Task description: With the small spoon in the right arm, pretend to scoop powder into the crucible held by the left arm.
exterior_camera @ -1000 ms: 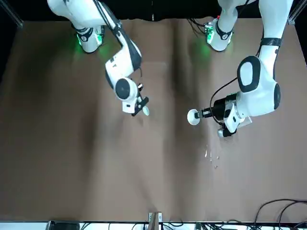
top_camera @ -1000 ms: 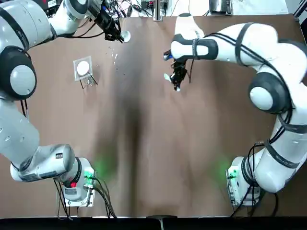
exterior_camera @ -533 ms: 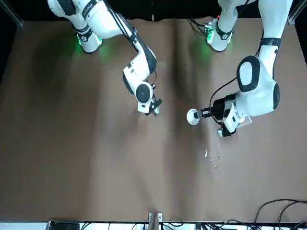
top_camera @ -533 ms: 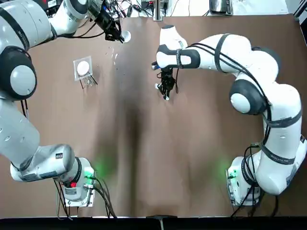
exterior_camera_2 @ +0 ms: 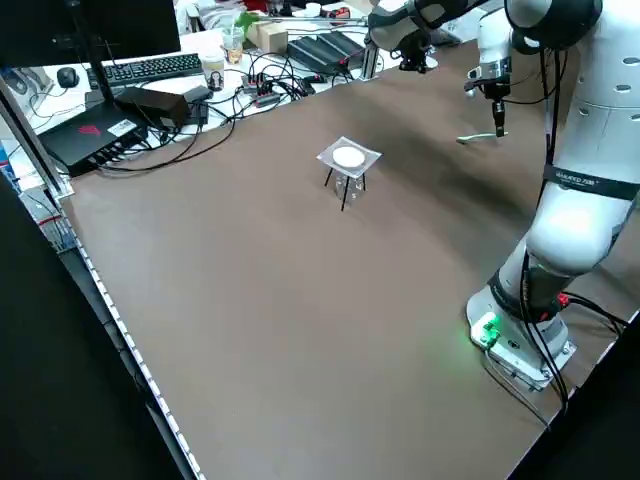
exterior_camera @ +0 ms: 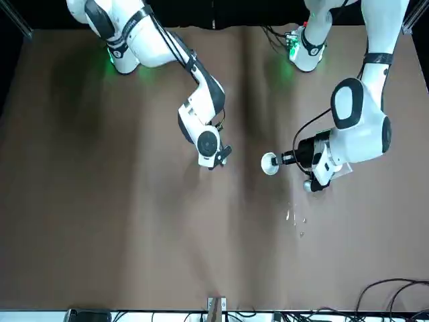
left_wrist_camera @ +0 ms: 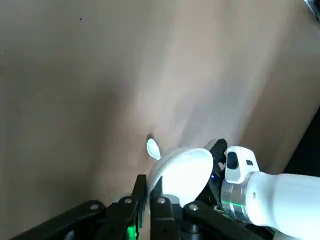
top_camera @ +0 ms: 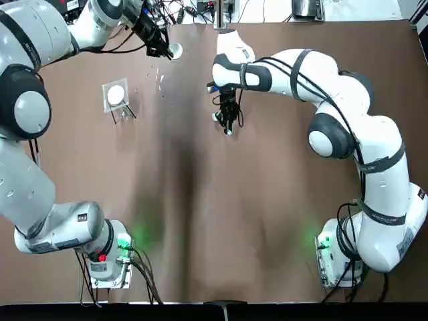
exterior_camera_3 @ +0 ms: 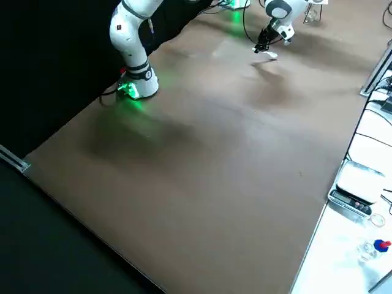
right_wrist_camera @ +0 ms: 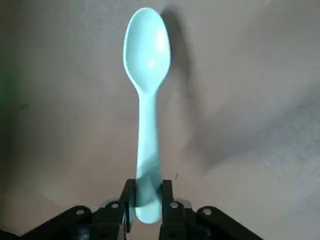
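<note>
brown table (top_camera: 200,221); keyboard (exterior_camera_2: 160,68) and cables (exterior_camera_2: 262,94) on far bench; dark surrounds

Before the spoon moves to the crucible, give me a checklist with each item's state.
1. Grip of right gripper on spoon: ok, clamped at the handle end.
2. Grip of left gripper on crucible: ok, clamped at its rim.
3. Is spoon over crucible: not ok, well apart.
4. Mouth of crucible up: ok.
5. Bare table between them: ok.
6. Is stand off the path: ok, beyond the crucible.
</note>
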